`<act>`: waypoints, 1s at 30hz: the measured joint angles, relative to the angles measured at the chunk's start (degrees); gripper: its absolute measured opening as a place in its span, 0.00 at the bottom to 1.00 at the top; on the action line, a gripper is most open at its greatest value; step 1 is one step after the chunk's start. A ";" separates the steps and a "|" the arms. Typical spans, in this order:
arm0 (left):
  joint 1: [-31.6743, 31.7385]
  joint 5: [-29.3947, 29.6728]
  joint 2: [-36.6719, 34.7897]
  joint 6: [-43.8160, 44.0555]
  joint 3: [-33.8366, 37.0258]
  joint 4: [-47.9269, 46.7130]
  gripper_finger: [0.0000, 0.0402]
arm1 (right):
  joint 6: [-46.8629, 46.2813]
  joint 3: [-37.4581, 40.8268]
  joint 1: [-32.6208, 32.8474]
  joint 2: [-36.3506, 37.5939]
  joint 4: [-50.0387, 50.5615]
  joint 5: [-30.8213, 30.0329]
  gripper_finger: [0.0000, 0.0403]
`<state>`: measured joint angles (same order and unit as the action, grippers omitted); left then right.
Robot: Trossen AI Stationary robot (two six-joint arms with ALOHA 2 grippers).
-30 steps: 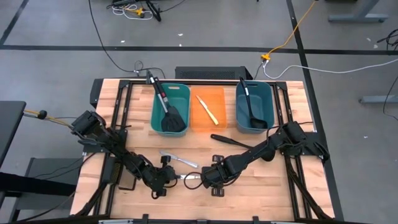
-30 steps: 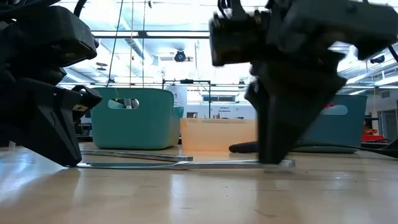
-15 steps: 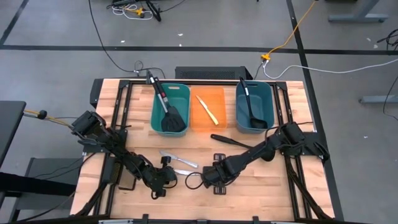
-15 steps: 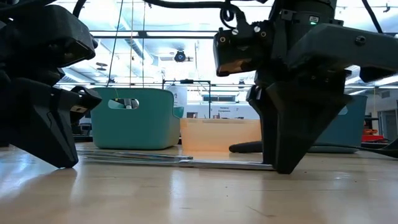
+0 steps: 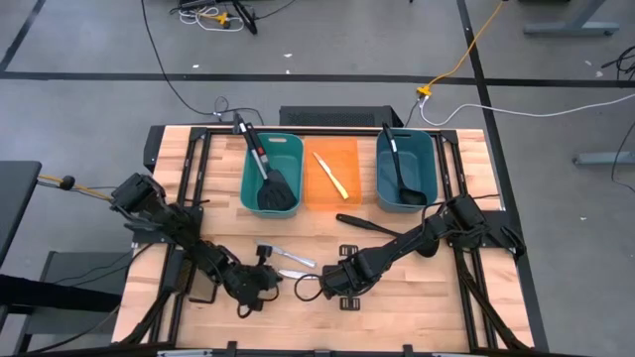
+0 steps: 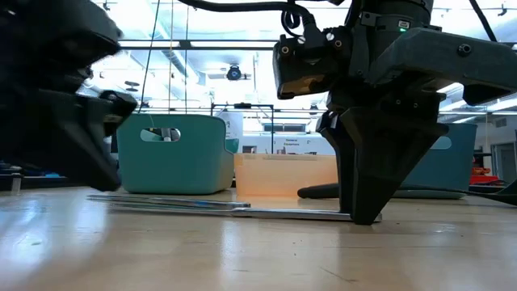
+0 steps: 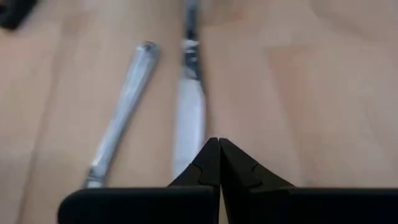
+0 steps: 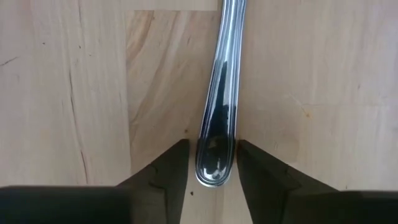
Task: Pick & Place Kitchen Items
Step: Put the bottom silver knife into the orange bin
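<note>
- Straddling a silver knife's handle [image 8: 217,149] on the table [image 5: 417,297], our right gripper [image 8: 214,165] stands parted, fingers just beside it.
- Our left gripper [image 7: 219,163], clenched empty, sits near two silver knives.

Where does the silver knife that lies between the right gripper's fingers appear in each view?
High view: silver knife on the front table, between the two grippers.
Low view: a thin strip on the wood, reaching the right gripper.
Left wrist view: its blade lies ahead of the shut fingers.
Right wrist view: its handle end sits between the fingers.
Shared landmark: the second silver knife beside it.
</note>
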<state>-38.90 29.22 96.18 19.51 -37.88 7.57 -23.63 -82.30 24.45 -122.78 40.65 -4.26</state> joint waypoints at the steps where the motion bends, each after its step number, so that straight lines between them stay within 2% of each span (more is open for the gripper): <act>1: 0.51 0.14 0.01 0.67 0.02 -0.50 0.00 | 0.12 0.02 0.02 0.00 0.01 -0.25 0.35; 21: 3.11 -4.28 0.51 5.07 -0.19 -4.58 0.00 | 1.68 0.09 0.04 0.00 -0.23 -0.85 0.37; 30: 3.29 -5.03 6.18 7.05 -0.73 -0.68 0.00 | 3.08 0.15 0.02 0.02 -0.67 -0.82 0.37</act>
<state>-35.62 24.18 102.36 26.57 -38.61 6.88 -20.55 -82.15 24.46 -122.76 39.98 -5.07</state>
